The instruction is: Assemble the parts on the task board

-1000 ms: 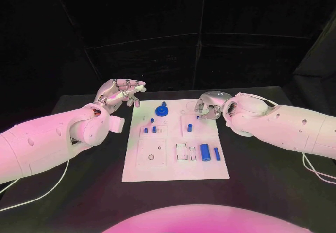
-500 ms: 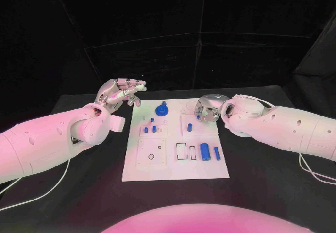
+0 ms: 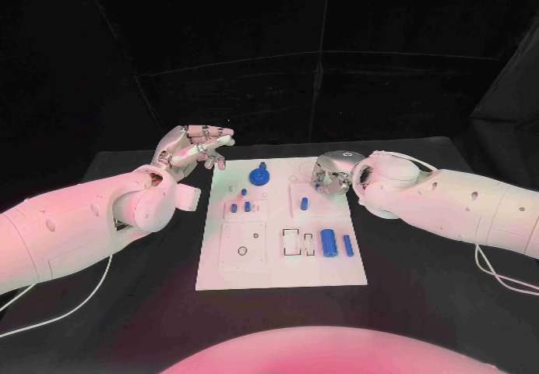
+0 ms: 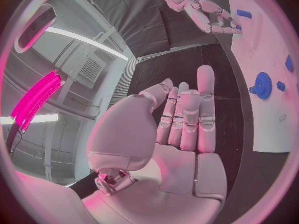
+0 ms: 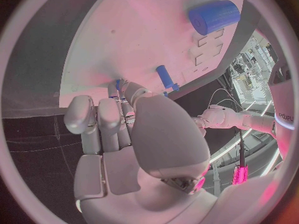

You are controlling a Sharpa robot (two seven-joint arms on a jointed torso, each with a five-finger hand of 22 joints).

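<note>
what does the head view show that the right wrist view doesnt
Only the head view: the blue gear standing at the task board's far end, two short blue pegs beside each other, and the left hand raised off the board's far left corner, holding nothing.

Only the right wrist view: a small blue piece at the right hand's fingertips.

Both: the white board, the large blue cylinder and the slim blue peg.

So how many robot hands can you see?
2. The left hand is beside the far left corner of the task board; the right hand is over its far right part.
</note>
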